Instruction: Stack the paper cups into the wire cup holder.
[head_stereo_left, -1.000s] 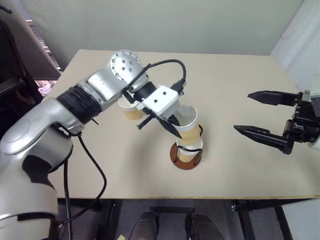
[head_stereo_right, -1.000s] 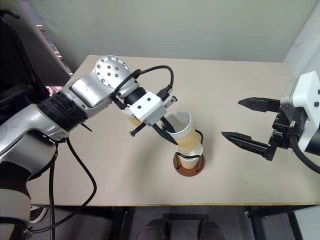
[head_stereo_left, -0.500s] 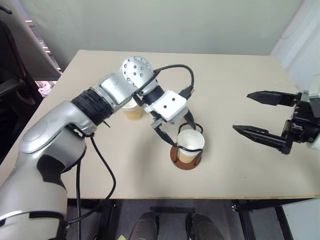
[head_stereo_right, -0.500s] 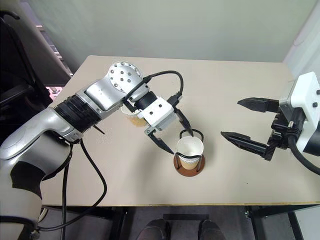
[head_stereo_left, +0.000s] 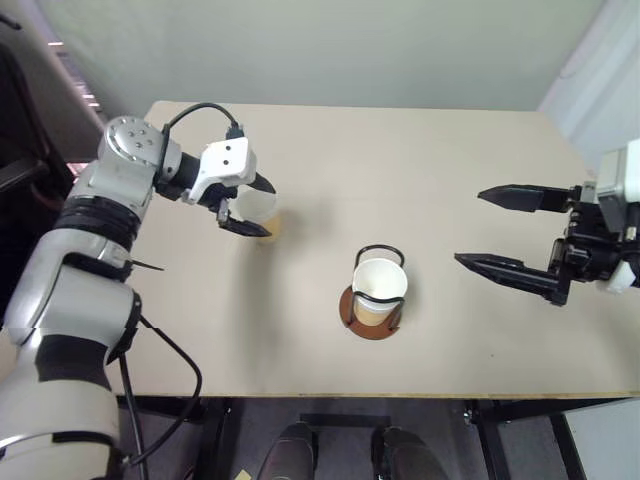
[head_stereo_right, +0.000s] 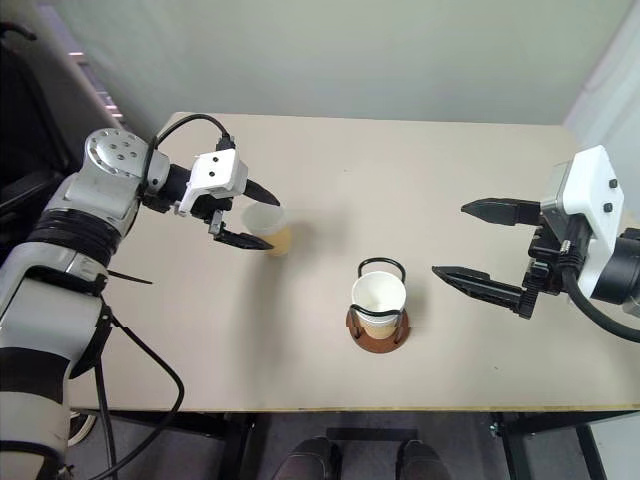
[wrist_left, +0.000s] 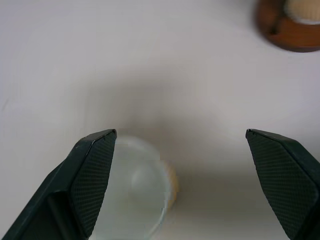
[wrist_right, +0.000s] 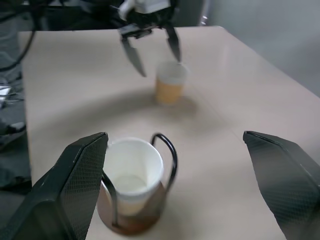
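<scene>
Released, the second cup now sits nested in the holder (head_stereo_right: 378, 322); left gripper (head_stereo_right: 255, 214), open, nears the last cup (head_stereo_right: 270, 228); right gripper (head_stereo_right: 478, 246) idles open.

one wire cup holder (head_stereo_right: 378, 318) with stacked paper cups (head_stereo_right: 379, 297), one loose cup (head_stereo_right: 268, 228)

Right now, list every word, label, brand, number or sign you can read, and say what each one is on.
There is none to read: the loose paper cup, the cups in the wire cup holder, the table, the left gripper and the right gripper all show plain, unmarked surfaces.
</scene>
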